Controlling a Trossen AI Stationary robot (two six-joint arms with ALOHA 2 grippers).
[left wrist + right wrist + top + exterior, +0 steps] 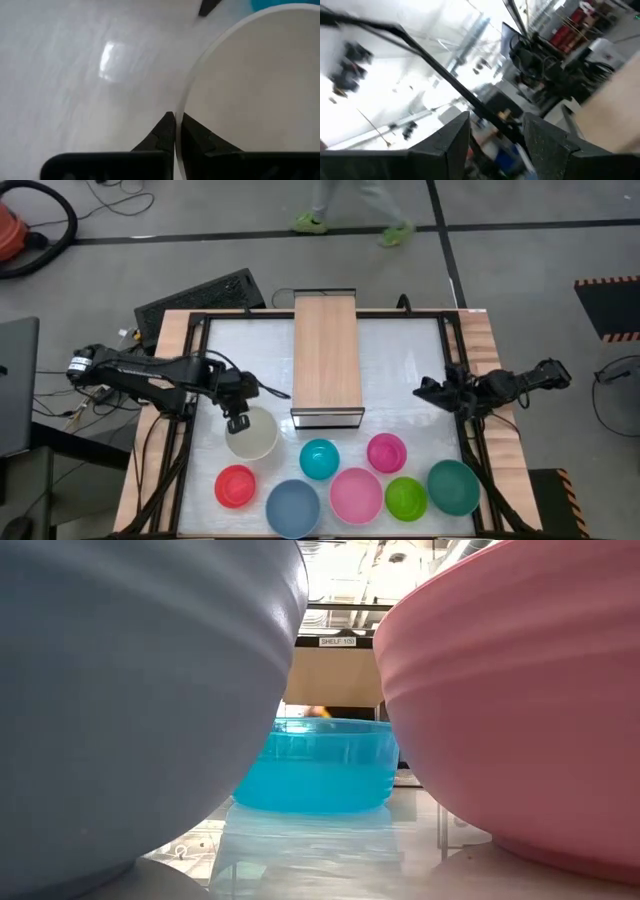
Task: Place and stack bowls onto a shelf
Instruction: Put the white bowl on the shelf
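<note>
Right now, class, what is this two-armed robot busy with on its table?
The left gripper has closed on the rim of the round white plastic bowl, which it is lifting off the table beside the front end of the long pale wood-topped shelf. The shelf holds no bowls yet. Seven other coloured bowls wait along the table's near edge. The right gripper waits, open, at the table's right side.

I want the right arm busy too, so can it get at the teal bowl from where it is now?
Probably yes. The right claw sits open at the table's right edge, and the teal bowl stands on that same side with nothing between them. The green bowl sits close beside it.
</note>
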